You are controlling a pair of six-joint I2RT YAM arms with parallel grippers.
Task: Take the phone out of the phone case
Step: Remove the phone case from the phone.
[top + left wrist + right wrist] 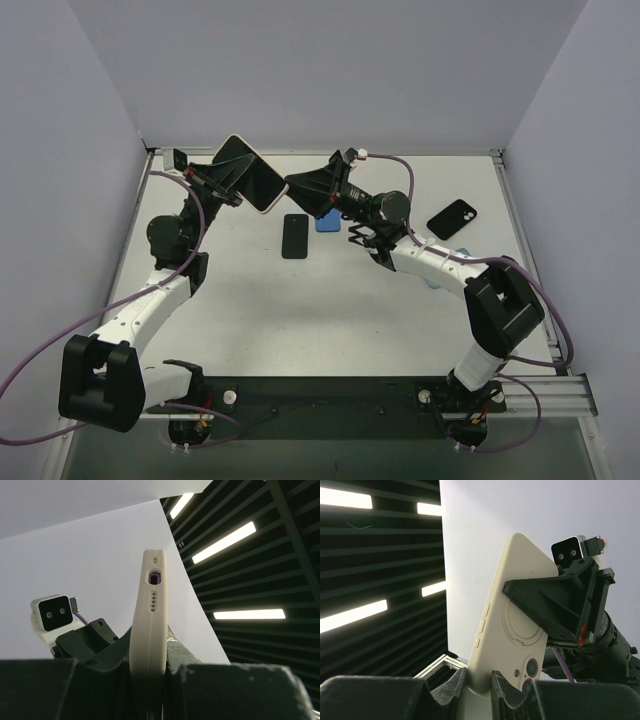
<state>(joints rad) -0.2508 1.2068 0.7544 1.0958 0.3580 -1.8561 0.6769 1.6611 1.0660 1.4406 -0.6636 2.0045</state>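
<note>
A phone with a dark screen sits in a cream case [250, 172], held in the air over the far left of the table. My left gripper [226, 180] is shut on the case's flat faces; the left wrist view shows the case edge-on [150, 625] between its jaws [149, 666], port end up. My right gripper [293, 190] is shut on the case's corner by the camera lenses, as the right wrist view shows [479, 681]. There the cream back of the case [510, 630] stands upright, with the left gripper's fingers [555, 605] across it.
A black phone [295, 235] lies flat on the white table, with a blue item [328, 222] beside it. A black case [452, 218] lies at the right. Another bit of blue [432, 283] shows under the right arm. Grey walls enclose the table.
</note>
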